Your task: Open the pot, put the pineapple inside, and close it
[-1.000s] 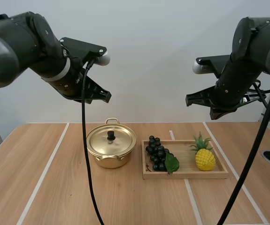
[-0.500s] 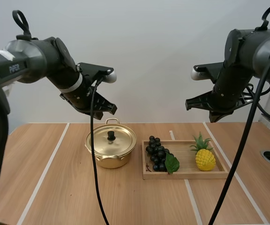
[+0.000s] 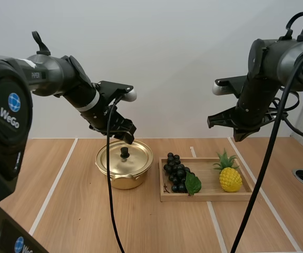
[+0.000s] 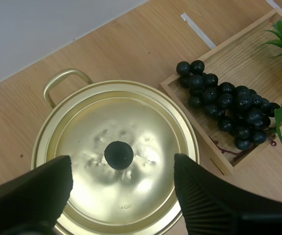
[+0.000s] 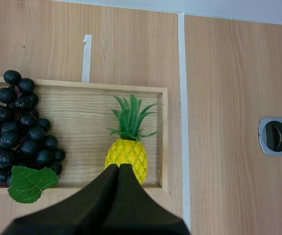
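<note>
Now that my left gripper [image 3: 128, 137] has dropped to the shiny gold lidded pot [image 3: 125, 164] mid-frame, its spread fingers [image 4: 28, 191] are lining up over the black round knob [image 4: 118, 154], so lid grab's coming. My right gripper [image 5: 117, 169], pinched together, is hovering over the yellow pineapple [image 3: 230, 177] sitting in the wooden tray [image 3: 209, 196], lower right.

Free room around lid knob [image 4: 118, 154]; gap between grapes [image 5: 33, 134] and pineapple [image 5: 126, 156]

Bright, even light is falling from above; the pot lid [image 4: 148, 120] is throwing back soft glare, and faint shadows are lying on the worktop [image 3: 156, 226].
</note>
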Controlling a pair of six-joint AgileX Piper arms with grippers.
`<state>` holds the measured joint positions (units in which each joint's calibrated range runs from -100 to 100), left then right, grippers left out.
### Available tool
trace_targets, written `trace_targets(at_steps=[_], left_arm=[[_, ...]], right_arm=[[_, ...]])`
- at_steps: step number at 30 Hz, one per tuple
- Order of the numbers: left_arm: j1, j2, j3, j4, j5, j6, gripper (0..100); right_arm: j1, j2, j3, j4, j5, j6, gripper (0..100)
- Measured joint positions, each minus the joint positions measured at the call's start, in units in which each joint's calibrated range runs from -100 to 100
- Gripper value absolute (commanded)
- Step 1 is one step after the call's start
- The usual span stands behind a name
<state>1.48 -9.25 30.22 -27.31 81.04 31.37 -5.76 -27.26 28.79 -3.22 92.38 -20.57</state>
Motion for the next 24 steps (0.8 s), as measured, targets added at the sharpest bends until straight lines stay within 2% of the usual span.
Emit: trace_targets(at_steps=[4, 9, 18, 24], left_arm=[[-0.26, 1.82, 0.0, -0.13, -1.55, 0.71, 99], [-2.29, 4.24, 0.0, 1.26, -4.38, 0.98, 99], [-5.81, 5.45, 0.0, 12.3, -10.85, -4.78, 99], [-6.61, 5.59, 0.0, 14.88, -12.71, -6.81, 99]], right_arm=[[0.0, 0.14, 0.0, 0.0, -0.53, -0.27, 0], [0.0, 0.14, 0.0, 0.0, -1.04, -0.37, 0], [0.0, 0.14, 0.0, 0.14, -1.04, -0.56, 0], [0.0, 0.14, 0.0, 2.06, -1.04, -1.51, 0]])
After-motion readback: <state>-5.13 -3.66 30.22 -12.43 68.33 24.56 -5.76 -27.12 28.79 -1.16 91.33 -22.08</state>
